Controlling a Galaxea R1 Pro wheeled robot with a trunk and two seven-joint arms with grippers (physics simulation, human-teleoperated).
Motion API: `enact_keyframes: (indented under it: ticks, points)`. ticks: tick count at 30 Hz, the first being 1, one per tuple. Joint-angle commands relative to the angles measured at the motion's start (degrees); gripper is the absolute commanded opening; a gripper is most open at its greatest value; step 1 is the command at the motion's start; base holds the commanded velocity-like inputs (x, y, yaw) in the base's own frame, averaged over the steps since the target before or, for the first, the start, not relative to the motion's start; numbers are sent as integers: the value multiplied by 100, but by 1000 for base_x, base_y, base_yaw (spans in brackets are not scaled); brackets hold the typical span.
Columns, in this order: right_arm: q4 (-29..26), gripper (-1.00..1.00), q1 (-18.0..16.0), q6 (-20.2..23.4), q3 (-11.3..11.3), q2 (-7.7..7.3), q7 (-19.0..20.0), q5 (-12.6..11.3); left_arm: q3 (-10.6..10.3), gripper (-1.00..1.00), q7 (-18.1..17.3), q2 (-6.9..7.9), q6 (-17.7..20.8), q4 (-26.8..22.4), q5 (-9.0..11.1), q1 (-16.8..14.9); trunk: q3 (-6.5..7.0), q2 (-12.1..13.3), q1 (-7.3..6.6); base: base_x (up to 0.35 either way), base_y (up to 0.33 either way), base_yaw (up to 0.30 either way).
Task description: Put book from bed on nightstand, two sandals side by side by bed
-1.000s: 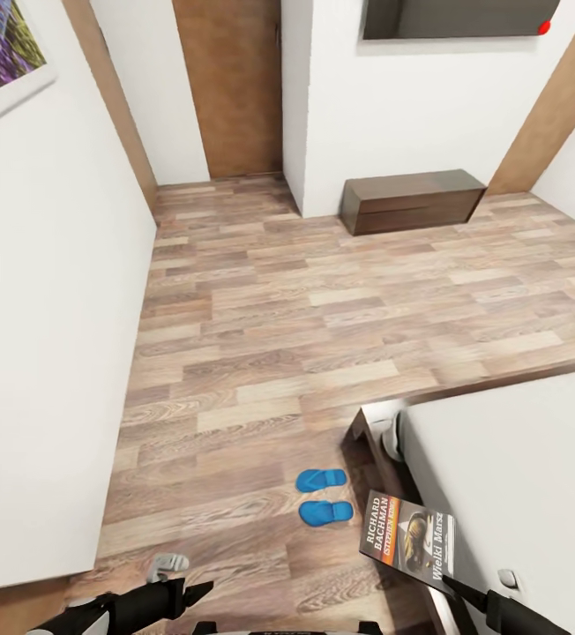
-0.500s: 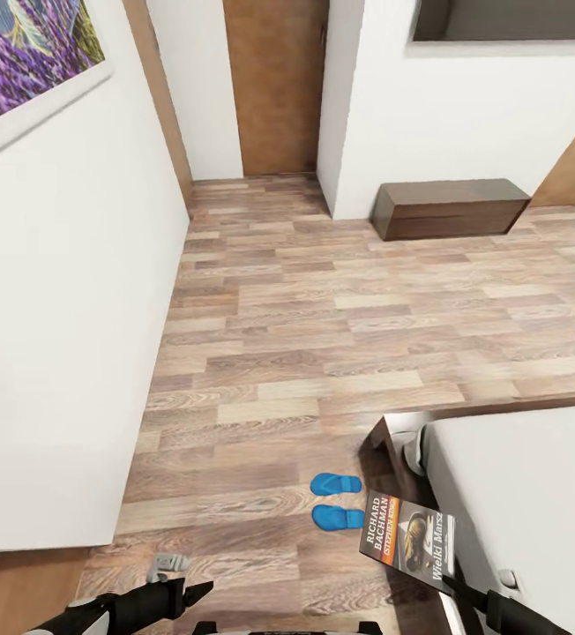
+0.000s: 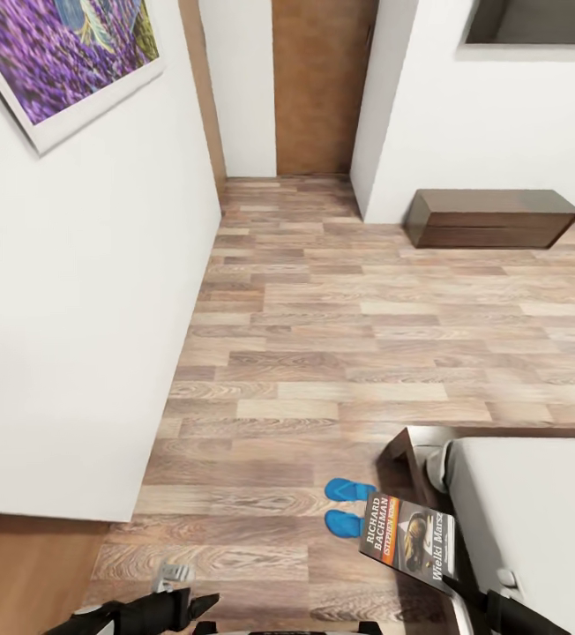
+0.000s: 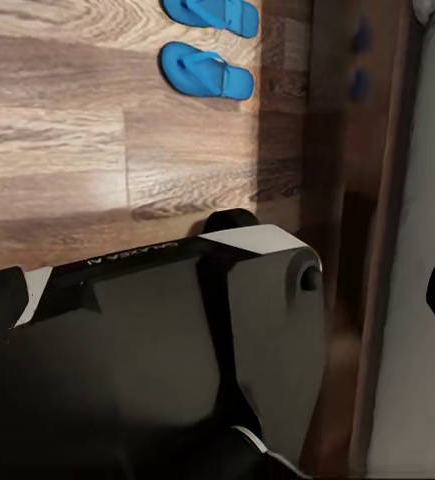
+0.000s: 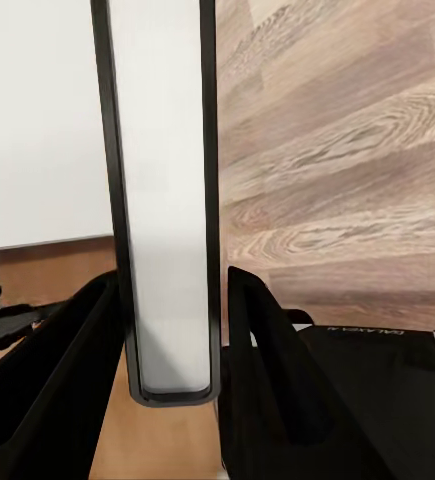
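Note:
My right gripper (image 5: 167,385) is shut on the book (image 5: 162,200), which the right wrist view shows edge-on between the two fingers (image 5: 72,370). From the head camera the dark book (image 3: 408,538) with its orange band hangs tilted over the floor, beside the bed's (image 3: 534,520) near corner. Both blue sandals (image 3: 347,504) lie side by side on the floor next to the bed frame, partly behind the book; the left wrist view shows the sandals (image 4: 207,72) too. My left gripper (image 3: 204,604) is low at the left, holding nothing. The nightstand is out of view.
A white wall (image 3: 76,335) with a purple painting (image 3: 58,53) stands close on the left. A long low dark cabinet (image 3: 490,218) sits against the far wall and a brown door (image 3: 323,88) is at the back. Wood floor (image 3: 323,335) stretches between.
The whole head view has shifted, so the camera has turned; the wall and painting take up more of the left. The book stays in my right gripper, now overlapping the sandals.

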Motion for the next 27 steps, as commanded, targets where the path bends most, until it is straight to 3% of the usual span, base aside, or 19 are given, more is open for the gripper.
enact_keyframes:
  ticks: [1, 5, 8, 9, 12, 14, 27]
  points:
    - [-2, -100, -3, 60, 33, -5, 12, -61, 24, 100, -18, -17, -20, 9, -231, 54, -8, -9, 3, 0, 0, 232]
    - [-2, -100, -2, 60, 33, -5, 12, -59, 26, 100, -13, -51, -16, 4, -739, 87, -8, -9, 3, 0, 0, 232]
    - [-2, -100, -2, 60, 33, -5, 14, -63, 25, 100, 177, -73, -7, 8, -909, 94, -8, -9, 3, 0, 0, 233]
    - [-2, -100, -2, 60, 33, -5, 15, -63, 24, 100, 277, -89, -5, 10, -918, 94, -8, -9, 3, 0, 0, 232]
    - [-2, -100, -2, 60, 33, -5, 17, -62, 26, 100, 1240, -319, 10, 13, -941, 99, -8, -9, 3, 0, 0, 231]
    - [-2, -100, -2, 60, 33, -5, 19, -60, 26, 100, 1561, -385, 13, 14, -949, 102, -8, -9, 3, 0, 0, 229]
    - [-2, -100, -2, 60, 33, -5, 20, -62, 32, 100, 1814, -423, 0, 11, -948, 130, -8, -9, 3, 0, 0, 227]
